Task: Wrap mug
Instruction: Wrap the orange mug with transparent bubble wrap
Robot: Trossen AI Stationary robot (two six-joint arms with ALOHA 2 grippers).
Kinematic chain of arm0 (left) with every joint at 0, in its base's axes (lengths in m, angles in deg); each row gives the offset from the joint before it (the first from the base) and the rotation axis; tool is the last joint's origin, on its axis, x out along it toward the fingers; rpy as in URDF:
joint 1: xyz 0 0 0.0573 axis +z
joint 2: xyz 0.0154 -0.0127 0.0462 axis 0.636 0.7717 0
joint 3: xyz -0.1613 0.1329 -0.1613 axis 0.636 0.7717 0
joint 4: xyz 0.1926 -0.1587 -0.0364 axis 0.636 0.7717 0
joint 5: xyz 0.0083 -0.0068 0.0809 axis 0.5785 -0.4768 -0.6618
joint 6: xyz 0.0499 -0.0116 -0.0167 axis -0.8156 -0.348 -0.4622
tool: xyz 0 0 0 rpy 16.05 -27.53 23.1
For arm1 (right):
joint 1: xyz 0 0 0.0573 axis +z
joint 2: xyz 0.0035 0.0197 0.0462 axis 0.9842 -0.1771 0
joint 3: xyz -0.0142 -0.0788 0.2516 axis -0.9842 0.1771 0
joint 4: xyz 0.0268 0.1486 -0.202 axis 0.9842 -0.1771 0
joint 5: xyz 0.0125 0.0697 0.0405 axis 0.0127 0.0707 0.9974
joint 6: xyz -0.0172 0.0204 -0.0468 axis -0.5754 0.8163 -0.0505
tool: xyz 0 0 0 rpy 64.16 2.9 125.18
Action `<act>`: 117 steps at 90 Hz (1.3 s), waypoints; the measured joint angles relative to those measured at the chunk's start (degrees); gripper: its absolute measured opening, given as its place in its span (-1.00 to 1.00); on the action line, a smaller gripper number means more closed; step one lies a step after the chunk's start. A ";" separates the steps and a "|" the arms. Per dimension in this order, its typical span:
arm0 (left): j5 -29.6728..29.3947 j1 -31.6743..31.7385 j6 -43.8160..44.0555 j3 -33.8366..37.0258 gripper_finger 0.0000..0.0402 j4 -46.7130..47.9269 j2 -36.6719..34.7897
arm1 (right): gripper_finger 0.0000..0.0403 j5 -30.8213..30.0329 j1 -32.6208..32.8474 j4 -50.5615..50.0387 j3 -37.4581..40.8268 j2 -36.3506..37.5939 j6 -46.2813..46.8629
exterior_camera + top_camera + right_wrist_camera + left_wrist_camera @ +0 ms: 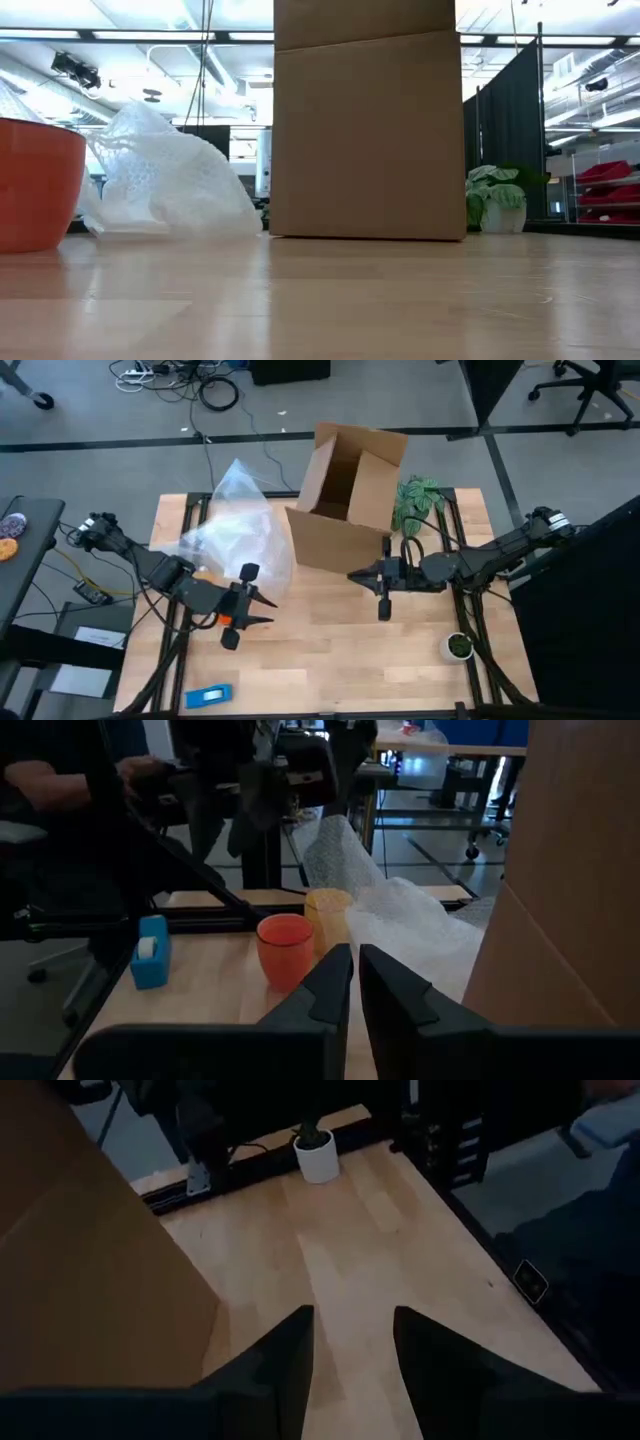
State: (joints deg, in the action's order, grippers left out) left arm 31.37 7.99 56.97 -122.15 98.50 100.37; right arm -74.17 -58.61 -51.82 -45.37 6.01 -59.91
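The orange mug [285,950] stands upright on the table's left half, seen close at the left of the low view as the mug [35,185]. From above only a bit of the mug [228,622] shows under my left arm. My left gripper [268,610] is open above the table just right of the mug, with nothing between its fingers [290,1355]. A heap of clear bubble wrap [235,530] lies at the far left, its edge beside the mug. My right gripper [355,573] is shut near the table's middle, pointing left at the mug.
An open cardboard box [345,495] stands at the far middle, with a leafy plant [420,500] to its right. A yellow cup [328,915] stands behind the mug against the wrap. A blue object [210,696] lies near left; a small white pot [458,647] sits near right.
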 joint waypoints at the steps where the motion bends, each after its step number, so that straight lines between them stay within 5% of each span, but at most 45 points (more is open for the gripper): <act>1: 0.00 0.00 0.00 -0.01 -0.38 0.11 0.00 | -0.97 0.00 0.00 0.00 0.00 0.00 0.00; 71: -0.18 0.00 2.97 -0.02 -0.38 1.70 0.00 | -0.97 -0.24 -0.46 10.69 0.02 0.01 0.10; 100: -4.21 0.39 2.82 -0.02 -0.38 2.72 -0.14 | -0.97 4.16 -0.37 11.25 0.02 -0.02 2.26; 117: -5.38 5.80 4.05 -0.03 -0.38 4.27 -0.84 | -0.99 8.15 1.71 11.22 0.02 -0.08 2.05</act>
State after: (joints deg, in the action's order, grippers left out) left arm 26.00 13.79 61.03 -122.18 102.77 99.53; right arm -66.02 -56.89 -40.60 -45.35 5.92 -57.85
